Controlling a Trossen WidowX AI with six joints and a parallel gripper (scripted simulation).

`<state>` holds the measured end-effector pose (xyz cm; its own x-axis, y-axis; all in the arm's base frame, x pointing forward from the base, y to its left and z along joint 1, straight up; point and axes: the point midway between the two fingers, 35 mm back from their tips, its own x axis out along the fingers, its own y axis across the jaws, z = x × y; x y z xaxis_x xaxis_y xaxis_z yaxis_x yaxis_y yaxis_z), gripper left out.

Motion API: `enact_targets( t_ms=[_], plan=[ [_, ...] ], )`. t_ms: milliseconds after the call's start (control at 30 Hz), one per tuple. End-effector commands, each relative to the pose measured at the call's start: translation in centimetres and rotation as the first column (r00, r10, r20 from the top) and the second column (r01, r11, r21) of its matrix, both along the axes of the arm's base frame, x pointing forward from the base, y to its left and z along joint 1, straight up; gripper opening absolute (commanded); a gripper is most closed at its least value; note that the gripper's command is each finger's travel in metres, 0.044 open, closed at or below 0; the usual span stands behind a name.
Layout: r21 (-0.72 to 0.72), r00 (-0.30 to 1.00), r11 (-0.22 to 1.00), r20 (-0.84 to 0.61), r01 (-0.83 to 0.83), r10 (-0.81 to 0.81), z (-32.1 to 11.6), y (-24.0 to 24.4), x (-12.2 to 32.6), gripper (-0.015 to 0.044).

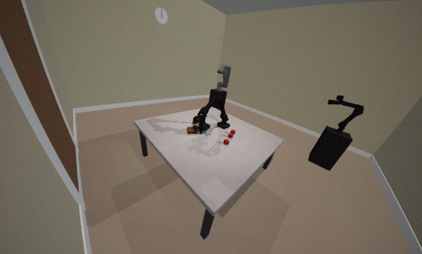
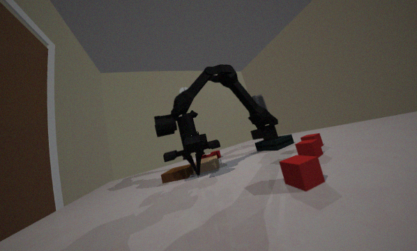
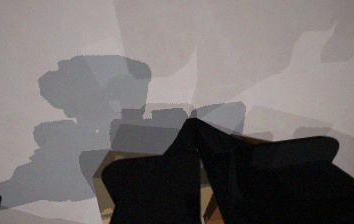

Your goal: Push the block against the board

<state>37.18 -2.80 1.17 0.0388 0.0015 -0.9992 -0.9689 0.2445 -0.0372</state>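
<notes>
"Where starting?"

"Toward the table's left corner, from overhead: finding a brown piece, probably handling stiff and light, sliding flat. Not telling block from board surely."

"Gripping?"

"No, pushing low on a flat side; keeping the gripper's fingertips together, holding nothing, beside both pieces."

"Rightward?"

"Seeing a tan piece, possibly the partner; watching a red piece behind. Farther, toward the right corner, avoiding three red cubes."
</notes>
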Motion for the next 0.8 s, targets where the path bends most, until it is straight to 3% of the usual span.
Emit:
enact_targets(
  t_ms=[0,300,467,767],
  plan=[
    [-0.003,1.000,1.000,0.003,0.003,-0.003,0.1,0.5,0.4,0.0000],
    [0.001,1.000,1.000,0.001,0.000,0.000,0.3,1.4,0.5,0.0000],
    [-0.002,1.000,1.000,0.003,0.003,-0.003,5.6,1.4,0.3,0.0000],
    [0.002,0.996,0.996,0.002,0.086,-0.086,5.6,0.5,0.3,0.0000]
  ],
)
